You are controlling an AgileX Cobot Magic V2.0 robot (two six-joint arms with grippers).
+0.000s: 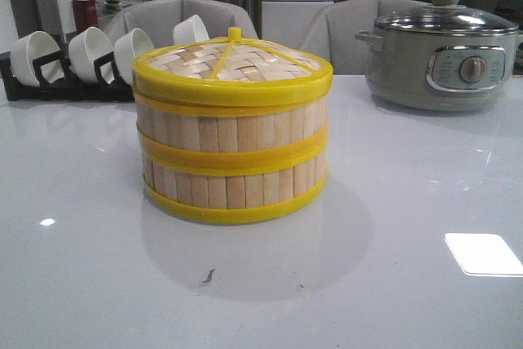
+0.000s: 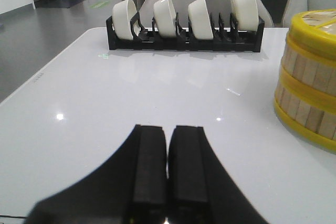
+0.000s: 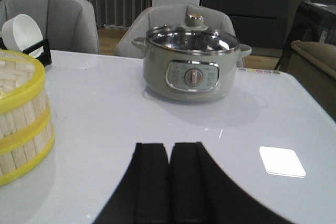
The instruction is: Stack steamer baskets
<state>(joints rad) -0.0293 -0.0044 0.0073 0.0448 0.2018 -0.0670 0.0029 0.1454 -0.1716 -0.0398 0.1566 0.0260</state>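
Note:
Two steamer baskets stand stacked at the middle of the table, the upper basket [image 1: 233,130] on the lower basket [image 1: 235,188], with the woven bamboo lid [image 1: 233,61] on top. The stack also shows in the left wrist view [image 2: 310,85] and in the right wrist view [image 3: 21,116]. My left gripper [image 2: 168,129] is shut and empty, low over the table, well apart from the stack. My right gripper [image 3: 169,146] is shut and empty, low over the table on the stack's other side. Neither gripper shows in the front view.
A black rack [image 1: 57,79] with several white bowls [image 1: 91,51] stands at the back left; it also shows in the left wrist view [image 2: 184,38]. A grey electric pot [image 1: 441,55] with a glass lid stands at the back right, seen too in the right wrist view [image 3: 191,69]. Chairs stand behind the table.

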